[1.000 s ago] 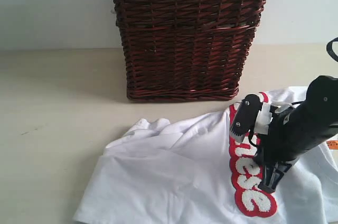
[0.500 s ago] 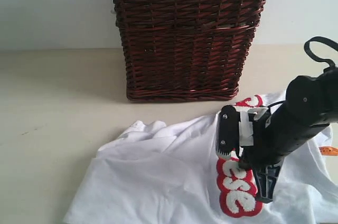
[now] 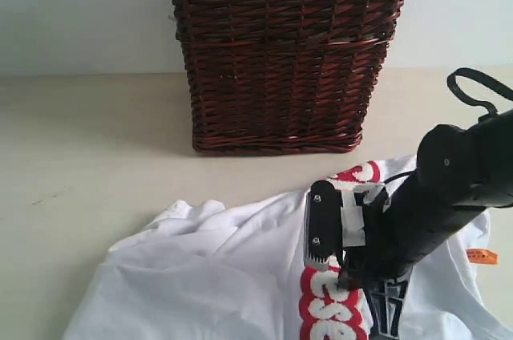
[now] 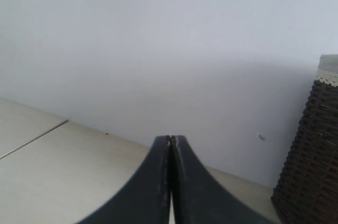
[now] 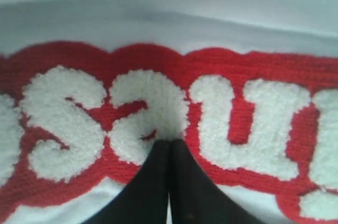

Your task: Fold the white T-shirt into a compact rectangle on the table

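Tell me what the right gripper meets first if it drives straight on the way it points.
The white T-shirt: the right gripper is shut, and its tips sit on, and seem to pinch, the fuzzy red-edged lettering. Straight on means the shirt, then probably the table under it.

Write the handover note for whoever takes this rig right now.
Left gripper: shut, holding nothing, pointing at the wall.
Right gripper: shut, tips on the red lettering of the T-shirt; a pinch cannot be confirmed.
T-shirt: rumpled, lying on the table in front of the basket.
Done: no fold visible.
Left: flatten, then fold into a compact rectangle.
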### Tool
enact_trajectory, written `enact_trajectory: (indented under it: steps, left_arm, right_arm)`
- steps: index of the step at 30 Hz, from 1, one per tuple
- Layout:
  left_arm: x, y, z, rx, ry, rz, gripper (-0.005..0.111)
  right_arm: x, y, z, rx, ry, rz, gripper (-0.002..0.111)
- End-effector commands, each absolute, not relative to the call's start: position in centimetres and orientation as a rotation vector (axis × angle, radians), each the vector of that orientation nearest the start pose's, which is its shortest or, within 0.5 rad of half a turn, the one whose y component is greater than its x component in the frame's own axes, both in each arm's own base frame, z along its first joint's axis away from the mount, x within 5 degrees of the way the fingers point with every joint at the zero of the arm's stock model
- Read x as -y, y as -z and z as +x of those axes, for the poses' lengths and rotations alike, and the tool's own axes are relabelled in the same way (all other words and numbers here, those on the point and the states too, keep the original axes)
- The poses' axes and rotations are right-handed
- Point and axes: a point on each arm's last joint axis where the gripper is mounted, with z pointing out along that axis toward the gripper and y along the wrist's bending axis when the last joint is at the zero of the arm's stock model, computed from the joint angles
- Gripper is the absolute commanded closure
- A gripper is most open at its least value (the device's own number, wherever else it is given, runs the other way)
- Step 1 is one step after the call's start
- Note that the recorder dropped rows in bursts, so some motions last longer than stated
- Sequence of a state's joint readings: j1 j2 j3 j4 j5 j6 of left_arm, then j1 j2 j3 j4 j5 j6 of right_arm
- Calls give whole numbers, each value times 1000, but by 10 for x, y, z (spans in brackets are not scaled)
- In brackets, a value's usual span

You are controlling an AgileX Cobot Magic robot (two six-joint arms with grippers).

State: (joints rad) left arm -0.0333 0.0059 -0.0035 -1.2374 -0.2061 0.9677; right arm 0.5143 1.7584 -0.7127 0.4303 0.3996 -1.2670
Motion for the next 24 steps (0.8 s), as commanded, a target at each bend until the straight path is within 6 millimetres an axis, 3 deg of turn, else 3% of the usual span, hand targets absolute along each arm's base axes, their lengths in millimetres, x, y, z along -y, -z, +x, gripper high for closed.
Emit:
enact_trajectory:
  steps: [1, 3, 5, 9, 14, 19, 24]
  left_arm:
    - [-16, -219, 54, -1383, 102, -317, 107]
    - [-16, -219, 54, -1383, 102, -317, 107]
    - [-16, -219, 54, -1383, 102, -317, 107]
    - [-16, -219, 54, -1383, 102, -317, 107]
    - [-16, -219, 54, -1383, 102, -317, 107]
    - [-16, -219, 54, -1383, 102, -317, 107]
    - [-16, -219, 54, -1383, 102, -317, 107]
  right_arm:
    - [-149, -173, 231, -2057, -116, -1556, 108]
    - [-140, -204, 235, -1977, -46, -1371, 108]
    - [-130, -216, 235, -1997, -43, -1288, 108]
    - [-97, -213, 243, -2069, 95, -1317, 102]
    - [-52, -225, 267, -2092, 228, -942, 87]
    - [-20, -207, 272, -2279, 219, -774, 63]
    - [6, -192, 286, -2325, 222, -515, 62]
